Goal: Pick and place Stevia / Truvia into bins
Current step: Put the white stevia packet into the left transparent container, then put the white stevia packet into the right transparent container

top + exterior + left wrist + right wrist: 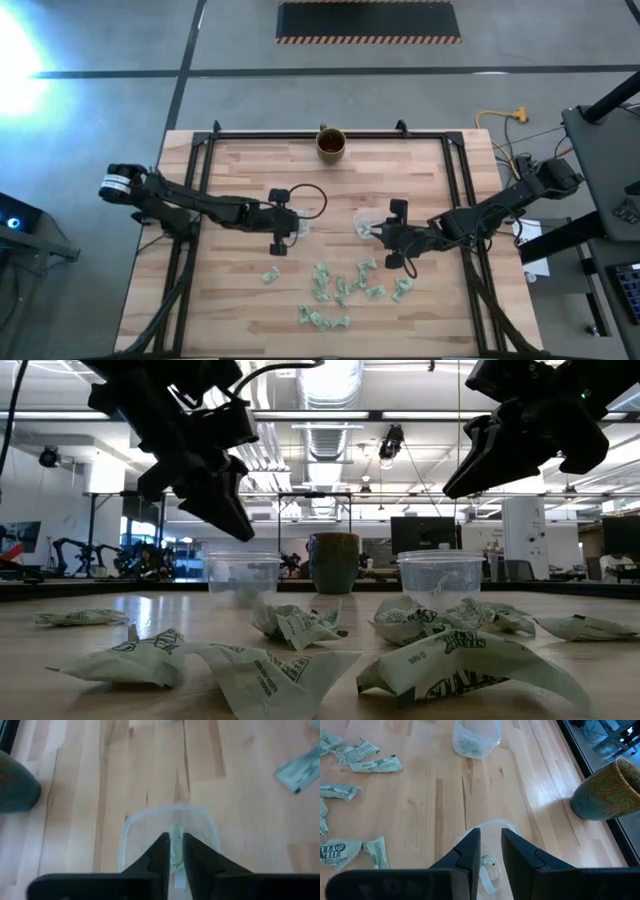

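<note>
- Pale wooden desk (240, 300) on a dark frame, grey floor around it, open workshop with ceiling ducts beyond its far edge.
- Brown-gold mug (331, 143) at the middle of the far edge, upright, well apart from both arms.
- Left end effector (297, 226) hovering over the left clear cup (170, 827), reaching in from the left side of the desk.
- Fingers (159, 851) close together, with a narrow slit between them and nothing pinched there, directly above the cup's opening.
- Right end effector (372, 229) hovering over the right clear cup (492, 827), reaching in from the right side.
- Its fingers (470, 851) a little apart, nothing clamped; one packet lying in the cup below (487, 861).
- Both cups standing upright near the middle of the desk, left one holding some green-and-white paper at its bottom (467, 746).
- In the low view, cups (243, 578) and (441, 579) either side of the mug, both end effectors raised clear above them.
- Remaining Stevia packets (340, 290) scattered loose on the near half of the desk, mostly in a cluster near the middle.
- One packet (270, 275) lying apart to the left of that cluster.
- All crumpled, flat on the wood, none touching a cup.
</note>
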Controlling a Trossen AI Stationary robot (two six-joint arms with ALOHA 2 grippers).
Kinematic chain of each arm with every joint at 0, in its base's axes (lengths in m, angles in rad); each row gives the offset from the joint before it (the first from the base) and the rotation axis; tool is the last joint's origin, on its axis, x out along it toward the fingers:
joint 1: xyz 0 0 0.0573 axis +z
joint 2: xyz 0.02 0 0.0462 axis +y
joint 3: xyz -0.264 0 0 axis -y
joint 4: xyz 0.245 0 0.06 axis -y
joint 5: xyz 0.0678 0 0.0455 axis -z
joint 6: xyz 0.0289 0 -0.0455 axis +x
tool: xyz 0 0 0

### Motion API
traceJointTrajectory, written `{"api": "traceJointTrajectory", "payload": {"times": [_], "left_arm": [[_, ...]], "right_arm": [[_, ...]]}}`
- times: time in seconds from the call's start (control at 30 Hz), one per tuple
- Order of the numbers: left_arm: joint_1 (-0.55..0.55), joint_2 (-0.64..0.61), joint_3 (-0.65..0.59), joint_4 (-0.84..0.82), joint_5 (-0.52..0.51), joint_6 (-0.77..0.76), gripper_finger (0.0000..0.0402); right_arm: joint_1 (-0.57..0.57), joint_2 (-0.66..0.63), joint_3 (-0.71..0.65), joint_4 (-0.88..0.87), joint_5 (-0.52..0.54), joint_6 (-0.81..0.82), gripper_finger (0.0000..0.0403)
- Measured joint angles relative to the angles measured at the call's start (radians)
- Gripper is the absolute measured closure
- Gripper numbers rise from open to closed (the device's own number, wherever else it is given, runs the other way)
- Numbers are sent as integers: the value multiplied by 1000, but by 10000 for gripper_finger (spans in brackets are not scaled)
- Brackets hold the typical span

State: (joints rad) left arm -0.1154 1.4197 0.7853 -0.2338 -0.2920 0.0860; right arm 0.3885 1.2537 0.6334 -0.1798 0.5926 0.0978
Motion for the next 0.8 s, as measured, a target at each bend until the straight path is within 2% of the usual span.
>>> {"api": "traceJointTrajectory", "payload": {"times": [0.1,0.23,0.4,0.53,0.7,0.8], "left_arm": [[0,-2,0,-5,-3,-2,331],[-10,-18,17,-48,-4,-22,309],[-42,-75,33,-113,-4,-62,306],[-87,-139,24,-116,-5,-82,309],[-152,-195,13,-116,-109,-101,318],[-176,-220,11,-115,-135,-103,320]], "right_arm": [[0,0,0,0,-10,4,335],[1,0,0,9,-151,4,335],[34,1,0,58,-282,6,335],[81,6,0,56,-316,13,335],[124,7,0,41,-316,67,335],[130,38,0,49,-300,104,335]]}}
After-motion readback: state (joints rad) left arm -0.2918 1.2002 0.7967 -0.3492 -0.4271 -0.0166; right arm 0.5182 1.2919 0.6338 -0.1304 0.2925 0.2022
